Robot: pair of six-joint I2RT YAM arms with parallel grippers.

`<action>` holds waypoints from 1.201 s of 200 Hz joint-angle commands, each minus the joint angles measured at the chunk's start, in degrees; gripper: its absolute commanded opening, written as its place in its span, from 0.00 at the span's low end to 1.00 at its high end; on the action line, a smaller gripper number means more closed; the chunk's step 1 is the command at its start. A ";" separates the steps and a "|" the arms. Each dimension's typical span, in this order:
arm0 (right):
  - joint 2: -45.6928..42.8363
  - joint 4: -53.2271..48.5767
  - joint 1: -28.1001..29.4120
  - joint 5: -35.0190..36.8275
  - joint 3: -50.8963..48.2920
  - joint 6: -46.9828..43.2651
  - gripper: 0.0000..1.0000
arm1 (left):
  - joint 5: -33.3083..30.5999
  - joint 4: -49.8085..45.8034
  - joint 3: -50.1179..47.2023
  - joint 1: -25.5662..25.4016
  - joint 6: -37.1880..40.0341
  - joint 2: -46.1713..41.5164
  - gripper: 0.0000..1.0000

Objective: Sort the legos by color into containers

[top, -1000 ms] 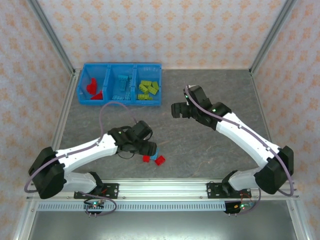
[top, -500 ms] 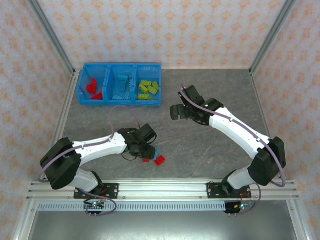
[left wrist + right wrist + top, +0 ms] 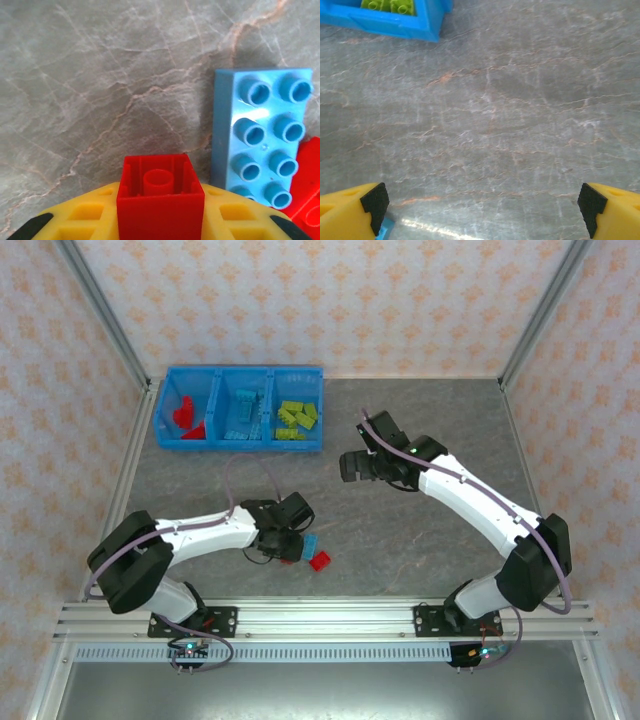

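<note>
At the far left corner of the worktop (image 3: 430,540): long blue bin (image 3: 245,369), its long side along the far edge, split by two dividers into three compartments side by side.
Left compartment (image 3: 195,383): red bricks (image 3: 186,418), a few, heaped toward the near wall.
Middle compartment (image 3: 246,380): light blue bricks (image 3: 241,412), many, packed close together along its length.
Right compartment (image 3: 296,383): yellow-green bricks (image 3: 296,420) in a loose pile; some seen as well over the bin wall in the right wrist view.
Close to the near edge, a little left of the middle: three loose bricks close together, well apart from the bin.
Left gripper (image 3: 290,543): low over the worktop at these loose bricks; yellow fingers (image 3: 87,215) pinching a red brick (image 3: 160,195), its hollow side turned to the wrist camera.
Light blue brick (image 3: 262,135): flat on the worktop, studs up, two rows of four, just beside the pinched brick.
Second red brick (image 3: 307,195): against the near corner of the light blue brick, cut by the picture edge.
Right gripper (image 3: 350,464): above bare worktop toward the middle, to the right of the bin; fingers (image 3: 374,202) spread wide, bare worktop between them.
</note>
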 commanded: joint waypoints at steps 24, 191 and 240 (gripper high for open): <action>-1.93 0.51 -0.08 -24.54 -0.90 1.59 0.99 | -8.23 -4.47 1.34 4.94 1.90 -11.09 0.21; -6.63 5.61 -0.08 -16.18 -0.88 5.98 0.99 | -8.04 -7.89 65.90 57.17 14.13 31.74 0.46; -6.40 8.05 -0.08 -15.38 -1.49 7.82 0.99 | -3.85 -7.42 61.96 57.18 13.53 22.19 0.55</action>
